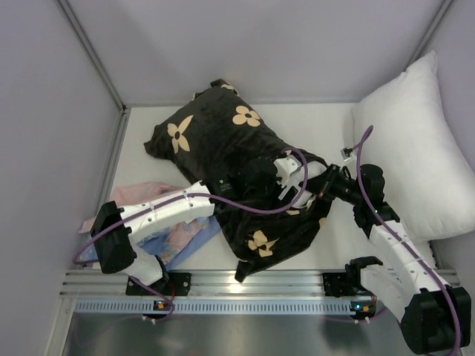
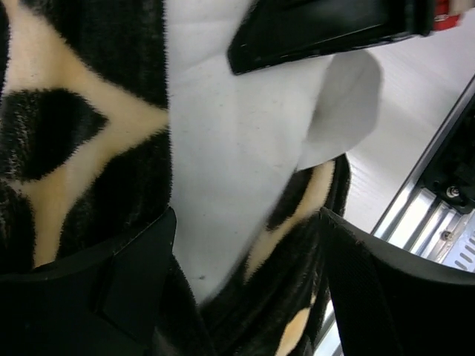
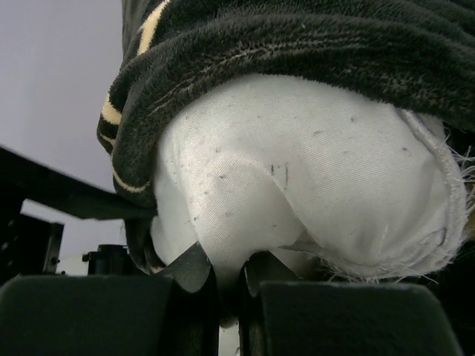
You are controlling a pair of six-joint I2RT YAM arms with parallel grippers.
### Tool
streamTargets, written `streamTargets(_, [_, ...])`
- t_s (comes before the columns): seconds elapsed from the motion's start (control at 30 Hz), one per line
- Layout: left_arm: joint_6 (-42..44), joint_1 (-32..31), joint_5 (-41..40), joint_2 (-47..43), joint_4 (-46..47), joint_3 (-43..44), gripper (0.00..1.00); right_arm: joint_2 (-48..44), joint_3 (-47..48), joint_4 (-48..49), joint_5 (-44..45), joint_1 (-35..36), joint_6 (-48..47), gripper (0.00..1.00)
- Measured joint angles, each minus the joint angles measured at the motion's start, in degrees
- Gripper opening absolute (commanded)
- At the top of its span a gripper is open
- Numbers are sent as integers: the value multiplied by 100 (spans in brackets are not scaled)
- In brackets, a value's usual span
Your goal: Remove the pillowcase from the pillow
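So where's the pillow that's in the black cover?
In the right wrist view, the pillow pokes out of the black pillowcase, pinched by the right gripper, right of the table's middle.

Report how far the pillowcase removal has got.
Done: a white corner of the pillow pokes out of the pillowcase's open end. In hand: the right fingers are shut on that corner, while the left fingers stand open over the case's edge. Left: most of the pillow sits inside the pillowcase, so nearly the whole pull-off remains.
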Motion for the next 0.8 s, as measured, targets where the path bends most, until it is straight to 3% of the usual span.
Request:
streamTargets(0.1, [-24,282,396,96,31,-92,75,-52,20,-105,-4,0,-24,0])
streamTargets(0.23, [-103,254,931,33,273,-507,58,-52,105,-317,-7,2,-48,0])
streamTargets(0.4, [-286,-214,1123,-345,807,-1364,54,138,297,-566,-76,35,-83,0])
streamTargets(0.43, [-393,-369,1237,-483,809,-1596,51,188,361,-542,-66,33,-76,0])
streamTargets(0.47, [-496,-531,1305,-597,802,-1845,39,232,457,-518,-44,31,-74,0])
streamTargets(0.7, [-1272,-852,1102,-734,1038,-3082,6,448,992,-538,-96,63,50,0])
streamTargets(0.8, [-1609,-1060,796,-730,1294,-3403,0,535,1154,-629,-74,79,236,0])
